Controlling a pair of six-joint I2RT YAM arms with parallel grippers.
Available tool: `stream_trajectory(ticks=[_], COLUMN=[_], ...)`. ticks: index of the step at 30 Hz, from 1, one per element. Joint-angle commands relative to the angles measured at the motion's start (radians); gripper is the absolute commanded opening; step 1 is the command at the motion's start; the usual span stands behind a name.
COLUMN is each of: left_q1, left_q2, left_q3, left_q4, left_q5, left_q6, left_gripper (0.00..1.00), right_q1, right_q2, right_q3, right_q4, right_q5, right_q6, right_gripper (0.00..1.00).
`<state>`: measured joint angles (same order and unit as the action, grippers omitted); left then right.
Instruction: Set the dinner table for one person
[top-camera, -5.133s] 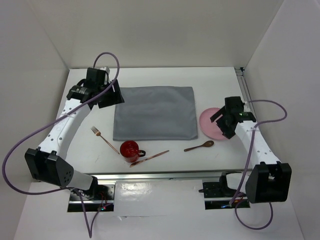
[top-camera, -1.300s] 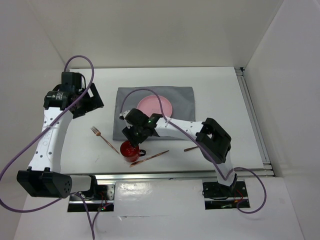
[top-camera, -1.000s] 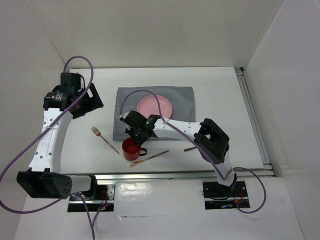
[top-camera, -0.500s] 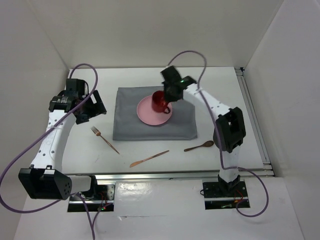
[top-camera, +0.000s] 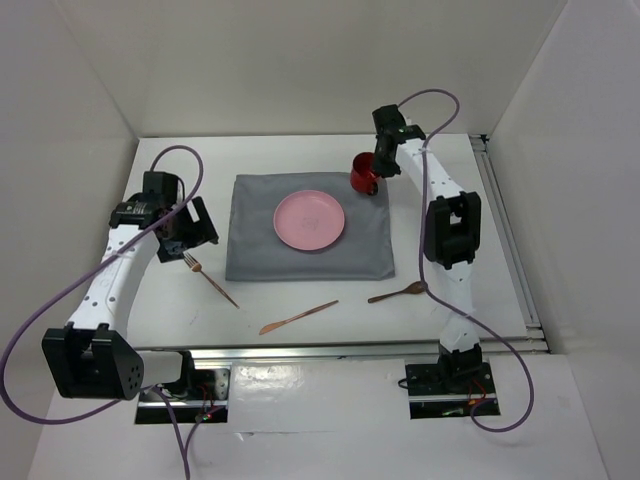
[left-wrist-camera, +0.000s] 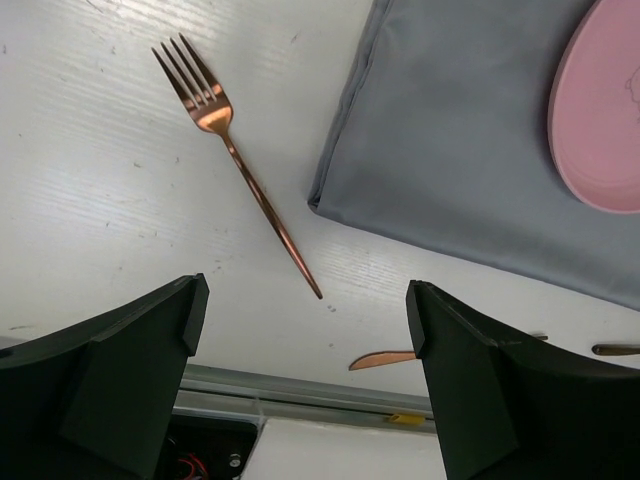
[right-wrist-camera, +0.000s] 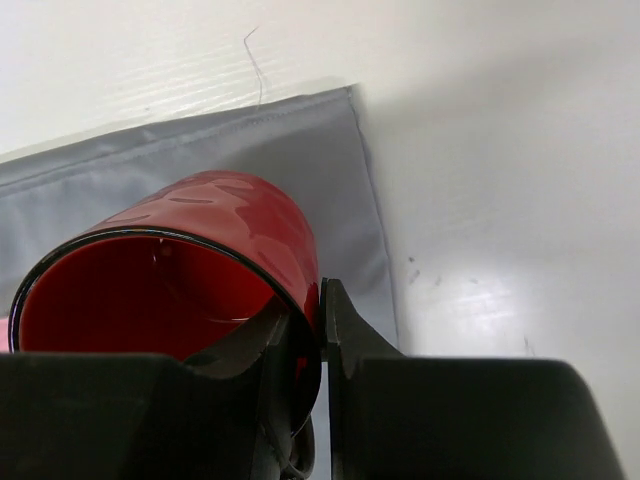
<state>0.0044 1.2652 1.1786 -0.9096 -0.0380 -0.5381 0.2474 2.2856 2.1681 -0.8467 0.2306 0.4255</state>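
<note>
The right tool (right-wrist-camera: 322, 330) was seen clamped on the wall of the red mug (right-wrist-camera: 220, 215), at the far right corner of the grey placemat (top-camera: 260, 240). The left tool (top-camera: 192, 232) was noted wide open above the copper fork (left-wrist-camera: 235, 150). The pink plate (top-camera: 310, 220) was set on the placemat, mid-surface (top-camera: 300, 155).

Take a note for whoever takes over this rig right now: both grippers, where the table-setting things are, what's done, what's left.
Left gripper: open, empty, hovering above the copper-coloured metal fork, which lies on the white dinner table left of the grey cloth placemat.
Right gripper: shut on the wall of the glossy red mug, at the placemat's far right corner; whether the mug rests on it is unclear.
Done: round pink plate sits mid-placemat.
Left: release the mug, then probably set the fork, the copper-coloured knife and the brown spoon, both on the table near its front edge, beside the plate.
</note>
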Motion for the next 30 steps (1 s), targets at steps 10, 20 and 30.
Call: stream_trajectory(ticks=[10, 20, 30], left_q1=[0.006, 0.006, 0.006], left_q2=[-0.05, -0.02, 0.117], left_q3=[-0.043, -0.102, -0.295], left_q4=[0.031, 0.055, 0.253], left_q5=[0.041, 0.021, 0.079], left_q6=[-0.031, -0.034, -0.151], left_gripper=[1.0, 1.0, 0.86], right_q1=[-0.031, -0.031, -0.031], right_q2=[0.115, 0.049, -0.268], right_q3=[0.144, 0.145, 0.007], right_q4=[-0.009, 0.021, 0.055], right_q5=[-0.047, -0.065, -0.033], right_q6=[0.027, 0.027, 0.018], right_gripper=[0.01, 0.86, 0.99])
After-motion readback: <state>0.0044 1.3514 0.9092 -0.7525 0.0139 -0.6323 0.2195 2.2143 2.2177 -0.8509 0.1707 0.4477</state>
